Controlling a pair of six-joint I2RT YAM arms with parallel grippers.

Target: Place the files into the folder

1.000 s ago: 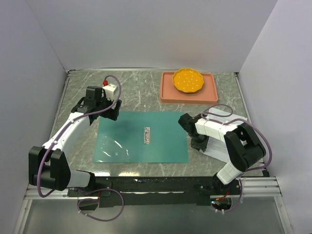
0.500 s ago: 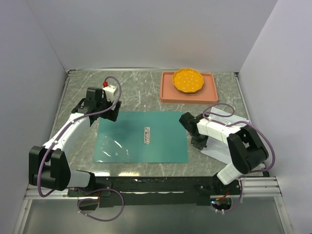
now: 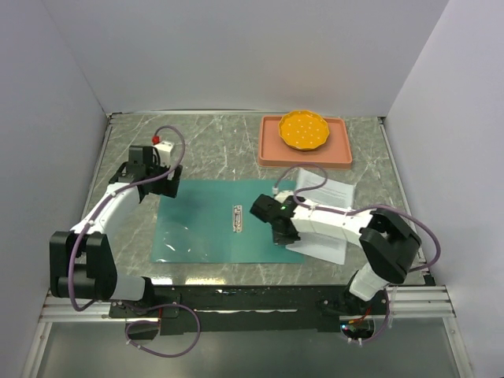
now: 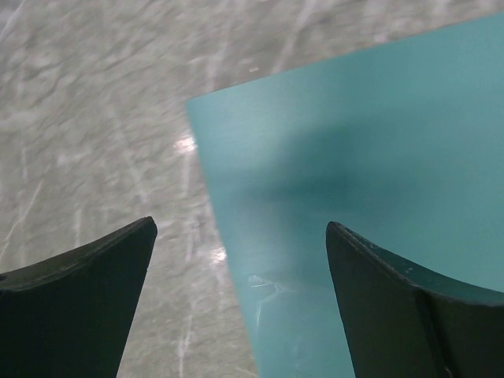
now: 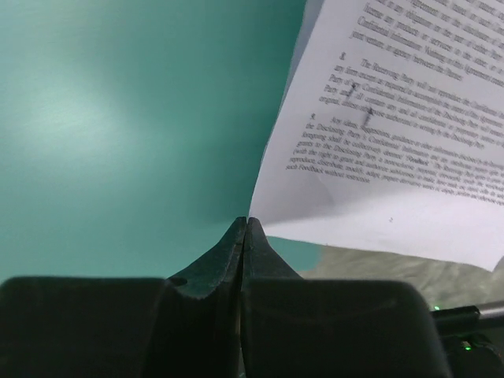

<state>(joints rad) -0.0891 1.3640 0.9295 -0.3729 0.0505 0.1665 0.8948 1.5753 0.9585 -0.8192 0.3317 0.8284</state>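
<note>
1. One corner of the files (image 5: 394, 118) pinched in the fully closed right gripper (image 5: 246, 228), centre-right of the top view.
2. Left of that grip, the folder (image 3: 213, 220), long axis across the frame; paper overlapping only its right edge.
3. Wide open and empty over the folder's upper-left corner: left gripper (image 4: 240, 232).
4. Limp printed sheets; smooth teal card; marbled bench (image 3: 213, 146).

The folder (image 3: 197, 220) is plain teal-green. The white files (image 3: 335, 191) carry dense black text. The grey tabletop (image 3: 220, 146) is veined white. At one o'clock, a salmon-pink tray (image 3: 268, 156) holds an orange speckled dish (image 3: 305, 130).
</note>
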